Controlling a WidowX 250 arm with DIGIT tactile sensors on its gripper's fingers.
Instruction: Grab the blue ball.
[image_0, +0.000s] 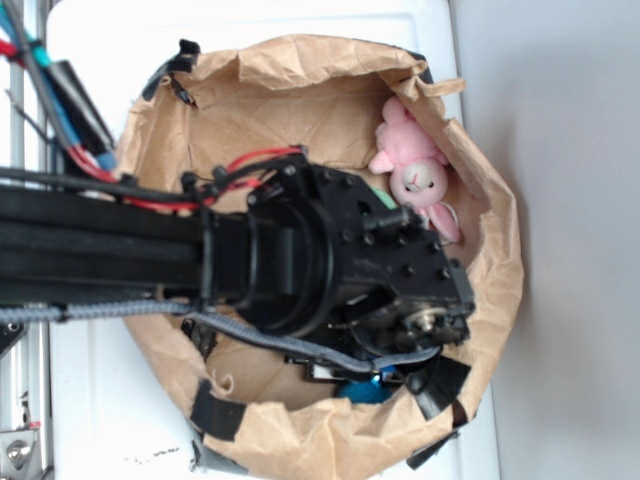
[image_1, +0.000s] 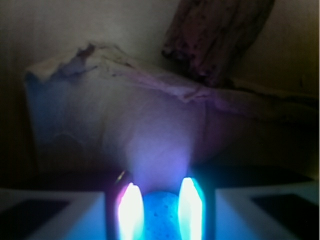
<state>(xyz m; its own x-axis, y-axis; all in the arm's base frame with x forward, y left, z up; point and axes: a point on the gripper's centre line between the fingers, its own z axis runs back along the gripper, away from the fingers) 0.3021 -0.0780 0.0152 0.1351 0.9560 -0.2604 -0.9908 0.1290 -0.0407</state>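
The blue ball (image_1: 161, 220) sits between my two glowing fingers in the wrist view, touching both pads. My gripper (image_1: 160, 186) is shut on it, low inside the bag. In the exterior view only a sliver of the blue ball (image_0: 360, 390) shows beneath the black wrist, near the bag's lower wall. The gripper (image_0: 388, 384) is mostly hidden there by the arm and its motor housing.
A crumpled brown paper bag (image_0: 500, 270) lines the container and walls me in on all sides. A pink plush rabbit (image_0: 415, 170) leans on the upper right wall, with a bit of something green (image_0: 383, 198) beside it. A paper fold (image_1: 150, 125) rises just ahead of the fingers.
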